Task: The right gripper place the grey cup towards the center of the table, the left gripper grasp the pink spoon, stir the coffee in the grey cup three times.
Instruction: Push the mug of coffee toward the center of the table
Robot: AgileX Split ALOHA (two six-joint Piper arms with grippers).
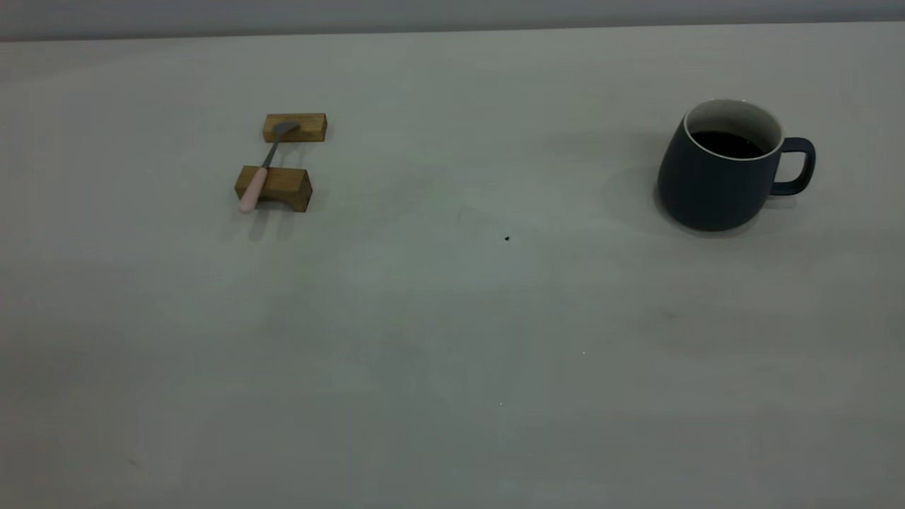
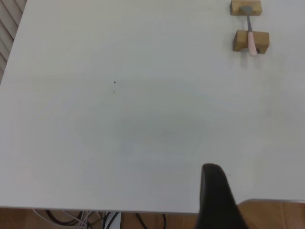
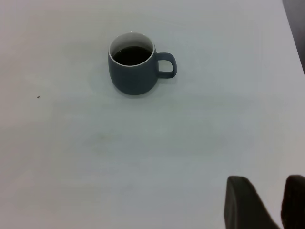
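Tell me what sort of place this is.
Probably a robot test bench, not a kitchen: a bare pale table holds only a grey cup of coffee and a pink spoon propped on two wooden blocks, with cables dangling below the edge.

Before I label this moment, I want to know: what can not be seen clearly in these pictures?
- Left gripper: left wrist view shows one dark finger, cut off by the bottom edge; open or shut is unclear.
- Right gripper: right wrist view cuts off everything but two finger tips.
- Both arms: outside the exterior view.
- Coffee depth: hidden by the grey cup wall.
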